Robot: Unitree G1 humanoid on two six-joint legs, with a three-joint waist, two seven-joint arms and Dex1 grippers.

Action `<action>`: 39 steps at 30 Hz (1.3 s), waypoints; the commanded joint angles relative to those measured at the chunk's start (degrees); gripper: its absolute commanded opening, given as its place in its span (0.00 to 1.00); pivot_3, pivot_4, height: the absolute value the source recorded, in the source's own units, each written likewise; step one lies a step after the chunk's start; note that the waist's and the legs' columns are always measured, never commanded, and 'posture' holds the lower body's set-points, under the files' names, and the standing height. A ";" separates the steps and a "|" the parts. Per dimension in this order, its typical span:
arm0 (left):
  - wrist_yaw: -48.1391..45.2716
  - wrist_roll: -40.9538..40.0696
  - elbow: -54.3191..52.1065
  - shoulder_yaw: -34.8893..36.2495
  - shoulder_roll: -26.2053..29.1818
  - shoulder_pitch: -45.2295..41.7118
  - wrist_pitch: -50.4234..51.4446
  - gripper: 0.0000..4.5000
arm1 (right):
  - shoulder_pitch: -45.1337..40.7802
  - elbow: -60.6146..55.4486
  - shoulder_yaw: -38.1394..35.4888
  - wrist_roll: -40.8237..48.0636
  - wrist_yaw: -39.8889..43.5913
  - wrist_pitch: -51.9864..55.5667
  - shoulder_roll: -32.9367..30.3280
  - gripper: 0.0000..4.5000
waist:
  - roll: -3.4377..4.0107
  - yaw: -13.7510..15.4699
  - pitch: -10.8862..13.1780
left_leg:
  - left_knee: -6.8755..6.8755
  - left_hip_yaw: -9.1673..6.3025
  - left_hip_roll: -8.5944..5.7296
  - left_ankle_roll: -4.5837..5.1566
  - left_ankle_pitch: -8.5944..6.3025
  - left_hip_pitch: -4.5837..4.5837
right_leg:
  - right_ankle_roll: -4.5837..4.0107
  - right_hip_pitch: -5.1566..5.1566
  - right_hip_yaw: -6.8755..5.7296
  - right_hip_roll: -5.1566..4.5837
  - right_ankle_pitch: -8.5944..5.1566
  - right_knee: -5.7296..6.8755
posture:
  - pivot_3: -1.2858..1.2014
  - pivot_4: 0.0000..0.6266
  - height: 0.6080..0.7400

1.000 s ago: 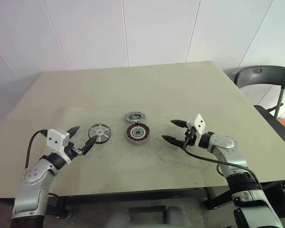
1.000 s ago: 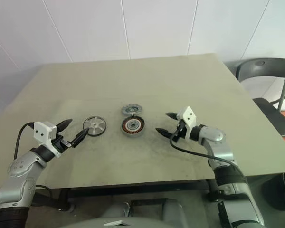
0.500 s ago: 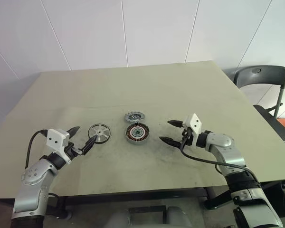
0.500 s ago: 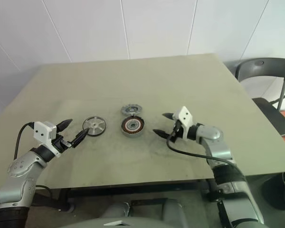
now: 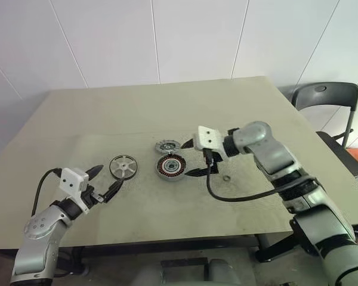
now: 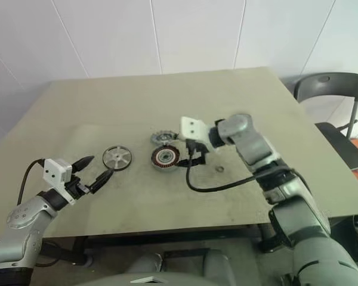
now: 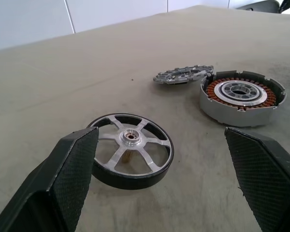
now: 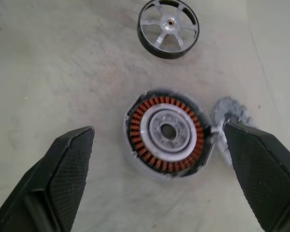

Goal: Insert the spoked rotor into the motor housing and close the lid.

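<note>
Spoked rotor lies flat on the table, just left of the motor housing, lid just behind the housing. Left gripper is nearer the rotor: it points straight at it from just short, jaws wide, empty. Right gripper hangs over the housing's right edge, jaws wide, empty. My call: rotor pick belongs to the left arm.
</note>
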 commanded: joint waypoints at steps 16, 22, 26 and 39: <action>-2.47 0.33 -3.22 -0.36 1.57 1.45 -3.18 0.99 | -15.39 16.52 18.07 -20.28 5.59 -3.00 11.92 1.00 | 0.01 -0.13 0.00 | -0.06 0.00 0.05 -0.04 0.01 0.00 | -0.14 -0.13 0.01 0.09 0.10 0.10 | 0.52 0.00 1.00; -2.50 0.56 -2.82 -0.41 1.44 1.78 -3.94 0.99 | -17.51 23.57 17.89 -22.95 4.27 -4.66 14.84 1.00 | 0.01 -0.17 0.00 | -0.08 0.00 0.05 -0.05 0.01 0.00 | -0.15 -0.16 0.01 0.11 0.10 0.11 | 0.52 0.00 1.00; -2.26 0.73 -2.53 -0.49 1.27 1.62 -4.29 0.99 | -18.28 26.69 17.69 -23.63 3.82 -6.35 16.48 1.00 | 0.02 -0.39 0.00 | -0.13 0.00 0.09 -0.05 0.01 0.00 | -0.17 -0.23 0.03 0.18 0.11 0.15 | 0.52 0.00 1.00; -1.19 1.04 -3.40 -0.39 0.94 1.83 -4.38 0.99 | -17.65 27.43 17.77 -25.24 6.32 -8.36 17.35 1.00 | 0.02 -0.37 0.00 | -0.12 -0.01 0.10 -0.07 0.01 0.00 | -0.17 -0.24 0.04 0.20 0.12 0.20 | 0.52 0.00 1.00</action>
